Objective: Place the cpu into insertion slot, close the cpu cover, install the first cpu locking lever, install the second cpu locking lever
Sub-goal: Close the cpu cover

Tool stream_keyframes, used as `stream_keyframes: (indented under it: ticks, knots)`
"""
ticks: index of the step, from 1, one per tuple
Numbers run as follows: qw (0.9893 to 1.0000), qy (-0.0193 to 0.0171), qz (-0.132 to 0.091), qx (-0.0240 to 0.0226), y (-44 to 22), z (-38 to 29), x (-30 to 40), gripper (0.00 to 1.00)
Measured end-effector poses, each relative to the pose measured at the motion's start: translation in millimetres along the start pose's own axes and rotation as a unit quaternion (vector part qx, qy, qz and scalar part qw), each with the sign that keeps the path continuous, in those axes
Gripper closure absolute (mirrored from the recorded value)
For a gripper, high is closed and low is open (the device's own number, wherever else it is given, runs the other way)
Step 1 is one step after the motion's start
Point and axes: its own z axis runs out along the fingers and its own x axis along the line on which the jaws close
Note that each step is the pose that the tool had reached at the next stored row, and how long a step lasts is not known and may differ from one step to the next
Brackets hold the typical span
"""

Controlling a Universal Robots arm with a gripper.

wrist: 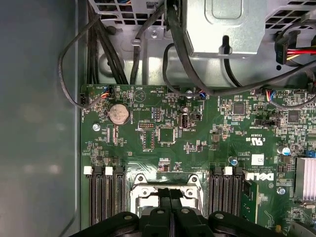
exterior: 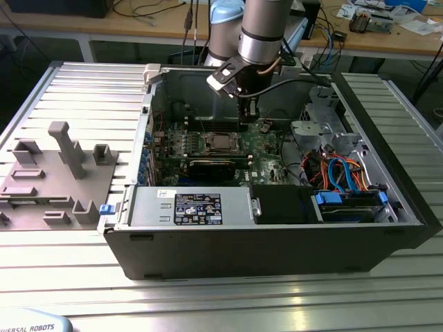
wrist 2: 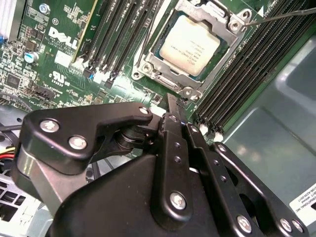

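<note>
One cpu (wrist 2: 193, 44) sits in one insertion slot (exterior: 209, 144), under one cpu cover (wrist 2: 168, 78). The one gripper (wrist 2: 174, 101) has two fingers (wrist 2: 173, 143) pressed together, holding nothing

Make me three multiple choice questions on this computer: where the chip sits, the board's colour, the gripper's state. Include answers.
1. Where is the flat square silver-grey cpu? A. seated in the square metal-rimmed insertion slot; B. held up in mid-air; C. standing on edge.
2. What colour is the circuit board? A. red; B. green; C. white.
3. How do the fingers of the black gripper stand? A. spread wide; B. shut together; C. crossed.
Answers: 1 A, it lies flat inside the slot's frame in the second wrist view. 2 B, green in both wrist views. 3 B, they touch side by side in the first wrist view.
</note>
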Motion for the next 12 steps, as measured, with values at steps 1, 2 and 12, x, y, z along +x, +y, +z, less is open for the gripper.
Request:
stream_keyframes:
  ticks: [1,2,12]
  knots:
    - [1.0000,0.0000,0.000,0.0000,-0.7,0.3,0.0,0.89]
    - [1.0000,0.0000,0.000,0.0000,-1.5,0.7,0.0,0.89]
    - [1.0000,0.0000,0.000,0.0000,-13.5,4.8,0.3,0.89]
